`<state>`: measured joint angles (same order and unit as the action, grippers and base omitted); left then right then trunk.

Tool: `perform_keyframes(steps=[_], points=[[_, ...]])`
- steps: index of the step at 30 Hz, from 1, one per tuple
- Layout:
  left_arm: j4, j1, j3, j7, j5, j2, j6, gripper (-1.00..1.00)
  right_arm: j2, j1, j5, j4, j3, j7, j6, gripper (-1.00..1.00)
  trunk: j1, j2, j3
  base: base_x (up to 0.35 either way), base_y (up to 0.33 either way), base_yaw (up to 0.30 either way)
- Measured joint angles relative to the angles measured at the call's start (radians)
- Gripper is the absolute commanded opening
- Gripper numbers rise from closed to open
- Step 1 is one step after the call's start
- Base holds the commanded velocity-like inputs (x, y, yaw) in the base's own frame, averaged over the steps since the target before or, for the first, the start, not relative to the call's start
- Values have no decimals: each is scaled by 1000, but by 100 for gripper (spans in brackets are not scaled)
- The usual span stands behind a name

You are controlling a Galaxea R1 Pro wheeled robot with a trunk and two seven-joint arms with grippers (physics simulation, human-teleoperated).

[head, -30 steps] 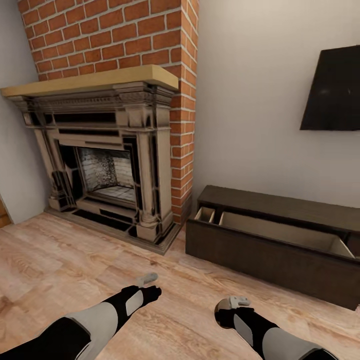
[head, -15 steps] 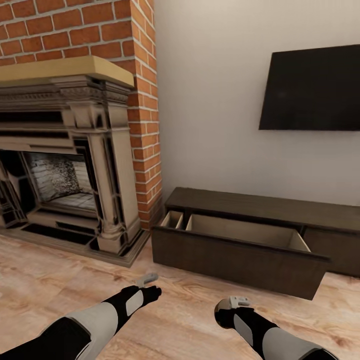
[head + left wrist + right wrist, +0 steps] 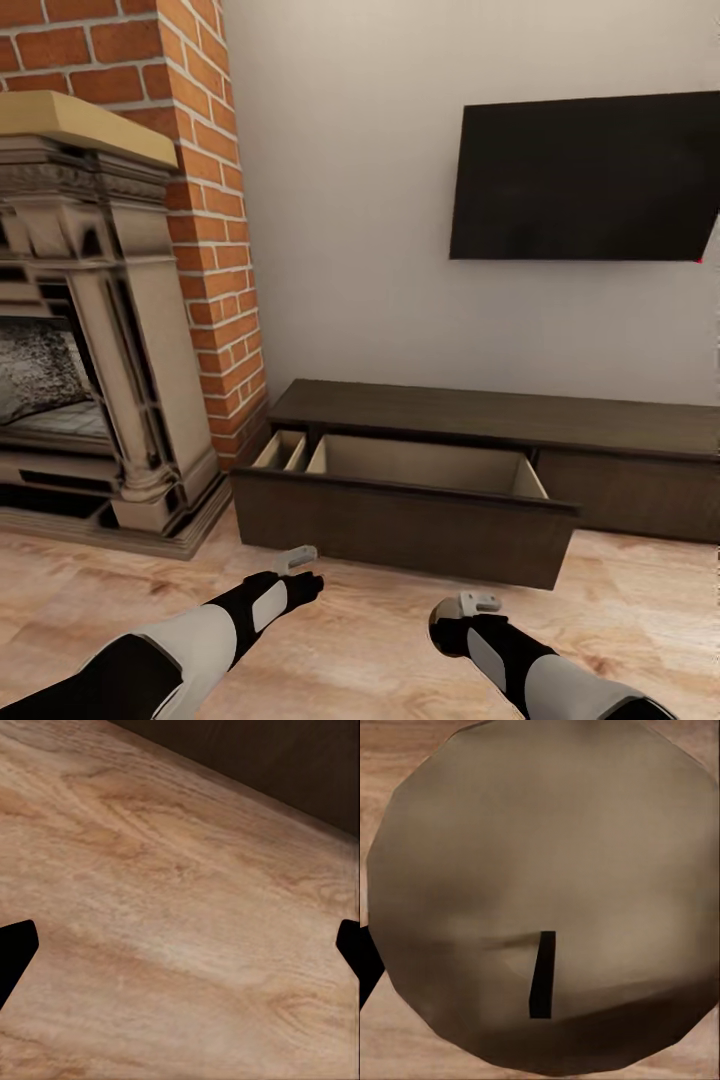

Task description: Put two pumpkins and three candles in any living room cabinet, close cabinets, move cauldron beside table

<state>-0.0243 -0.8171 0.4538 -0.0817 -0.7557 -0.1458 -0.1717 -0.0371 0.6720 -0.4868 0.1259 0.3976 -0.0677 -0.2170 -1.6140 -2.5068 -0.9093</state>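
Note:
The long dark-brown cabinet (image 3: 500, 415) stands against the wall ahead, its left drawer (image 3: 400, 520) pulled out and showing a pale beige inside with nothing visible in it. A candle (image 3: 540, 870), pale-topped with a short dark wick, sits close under the right wrist camera, one black fingertip (image 3: 366, 964) at its side. My right gripper (image 3: 468, 608) hangs low over the floor in front of the drawer, shut on that candle. My left gripper (image 3: 180, 952) is open over bare floorboards, a little short of the drawer front. Pumpkins, cauldron and coffee table are out of view.
A stone fireplace (image 3: 90, 350) with a brick chimney (image 3: 215, 250) stands to the left of the cabinet. A black TV (image 3: 585, 180) hangs on the wall above it. Wood floor (image 3: 360, 640) lies between me and the drawer.
The whole view has swung right: fireplace and cabinet slid left in the picture and the cabinet looks about as far away as before. Both arms keep the same pose in the picture.

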Motion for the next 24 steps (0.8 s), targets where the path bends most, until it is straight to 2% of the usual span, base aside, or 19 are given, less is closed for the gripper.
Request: perform_keyframes(steps=[6,24], points=[[0,0,0,0,0,-2,2,100,0,0,3,0,2,-1,0,-100,0,0,0,66,-199,-7],[-1,0,-1,1,0,-1,2,100,-1,0,0,2,-1,-1,0,-100,0,0,0,2,-6,0]])
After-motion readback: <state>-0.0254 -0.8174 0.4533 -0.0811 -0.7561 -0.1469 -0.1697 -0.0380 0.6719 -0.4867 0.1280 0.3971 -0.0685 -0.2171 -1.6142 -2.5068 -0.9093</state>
